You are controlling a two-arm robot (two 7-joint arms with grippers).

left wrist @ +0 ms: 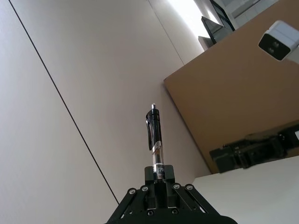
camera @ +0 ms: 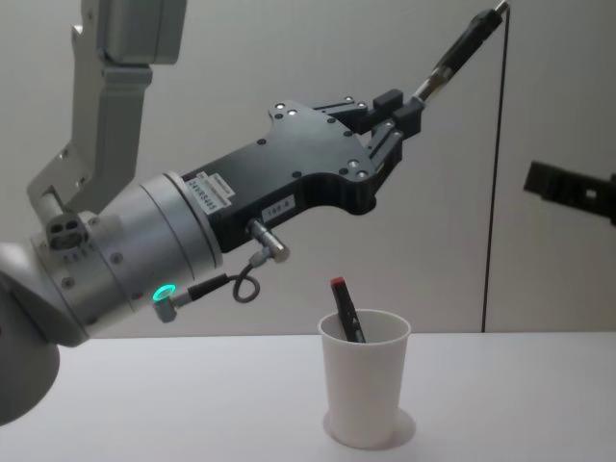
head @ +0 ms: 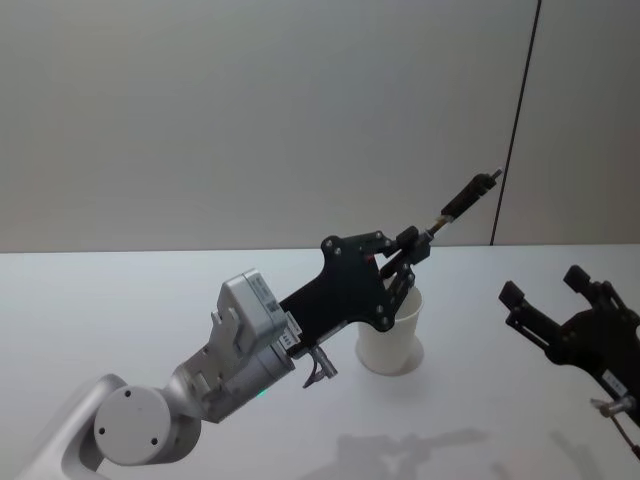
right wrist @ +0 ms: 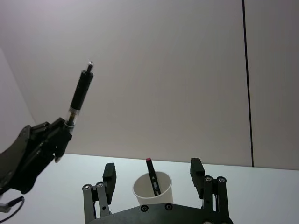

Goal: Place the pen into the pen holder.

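**Pen (camera: 452, 58) pinched over the pen holder (camera: 364, 390)**

The left gripper (camera: 399, 120) clamps the black pen by its lower end. The barrel slants up and away from the fingers. The white pen holder stands below the gripper (a red-capped marker (camera: 346, 310) leans inside). The right gripper (head: 545, 284) hangs off to the side, fingers spread, holding nothing.

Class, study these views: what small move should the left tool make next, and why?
Probably tilt the left tool down so the pen points into the cup: it grips the pen slanting up and away, well above the rim, where another pen leans. The right tool hangs open alongside.
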